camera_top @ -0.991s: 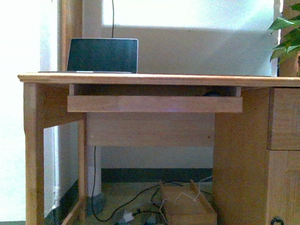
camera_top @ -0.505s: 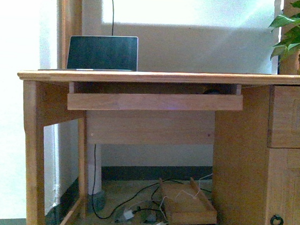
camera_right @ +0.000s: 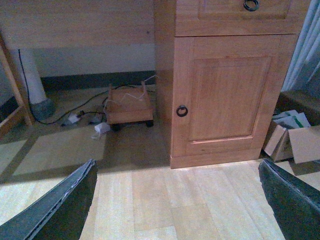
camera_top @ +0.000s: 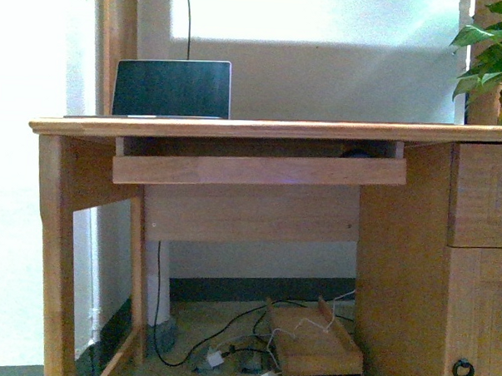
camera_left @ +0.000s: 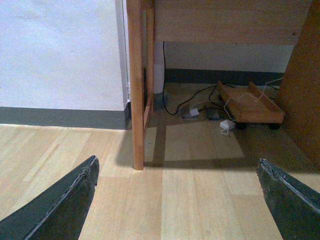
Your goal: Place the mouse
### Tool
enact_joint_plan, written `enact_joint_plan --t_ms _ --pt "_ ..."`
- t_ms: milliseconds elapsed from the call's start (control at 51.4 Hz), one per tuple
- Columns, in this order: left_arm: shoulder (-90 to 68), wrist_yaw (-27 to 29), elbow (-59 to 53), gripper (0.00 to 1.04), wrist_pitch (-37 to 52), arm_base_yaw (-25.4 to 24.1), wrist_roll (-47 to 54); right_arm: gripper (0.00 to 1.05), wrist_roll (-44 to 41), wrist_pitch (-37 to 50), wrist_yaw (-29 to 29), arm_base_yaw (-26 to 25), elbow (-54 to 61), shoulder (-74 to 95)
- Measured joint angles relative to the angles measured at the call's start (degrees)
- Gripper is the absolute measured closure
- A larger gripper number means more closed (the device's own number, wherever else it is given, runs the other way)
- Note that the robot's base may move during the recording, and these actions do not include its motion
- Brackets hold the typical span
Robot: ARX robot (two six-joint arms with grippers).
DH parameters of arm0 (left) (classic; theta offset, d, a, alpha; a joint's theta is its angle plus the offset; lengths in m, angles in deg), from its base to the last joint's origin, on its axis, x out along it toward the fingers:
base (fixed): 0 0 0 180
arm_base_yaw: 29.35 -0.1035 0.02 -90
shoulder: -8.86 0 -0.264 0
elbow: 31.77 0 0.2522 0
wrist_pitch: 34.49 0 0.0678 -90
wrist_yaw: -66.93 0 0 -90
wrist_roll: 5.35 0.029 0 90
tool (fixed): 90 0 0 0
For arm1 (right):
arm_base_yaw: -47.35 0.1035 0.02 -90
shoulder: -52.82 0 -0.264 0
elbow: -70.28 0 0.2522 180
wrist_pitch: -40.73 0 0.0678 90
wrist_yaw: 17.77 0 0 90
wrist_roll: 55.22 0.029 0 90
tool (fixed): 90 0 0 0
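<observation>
In the front view the mouse (camera_top: 356,153) shows only as a small dark dome on the pull-out keyboard shelf (camera_top: 260,171) under the desktop, mostly hidden behind the shelf's front board. Neither arm appears in that view. My left gripper (camera_left: 177,200) hangs low over the wooden floor, open, with nothing between its dark fingers (camera_left: 62,202). My right gripper (camera_right: 177,200) is also open and empty over the floor, in front of the desk's cupboard door (camera_right: 231,95).
A laptop (camera_top: 172,90) stands open on the wooden desk (camera_top: 262,130) at the left. A plant (camera_top: 494,57) is at the right end. Under the desk lie a wheeled wooden tray (camera_top: 315,345) and cables (camera_left: 190,102). A cardboard box (camera_right: 292,137) sits right of the cupboard.
The whole scene sits a few pixels higher in the front view than a second ago. Nothing on the desk has moved.
</observation>
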Motion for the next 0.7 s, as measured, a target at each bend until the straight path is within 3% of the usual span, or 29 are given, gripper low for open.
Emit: enact_joint_plan --t_ms 700 --pt "0.00 0.00 0.00 0.08 0.00 0.00 0.00 0.07 0.00 0.00 0.00 0.00 0.00 0.00"
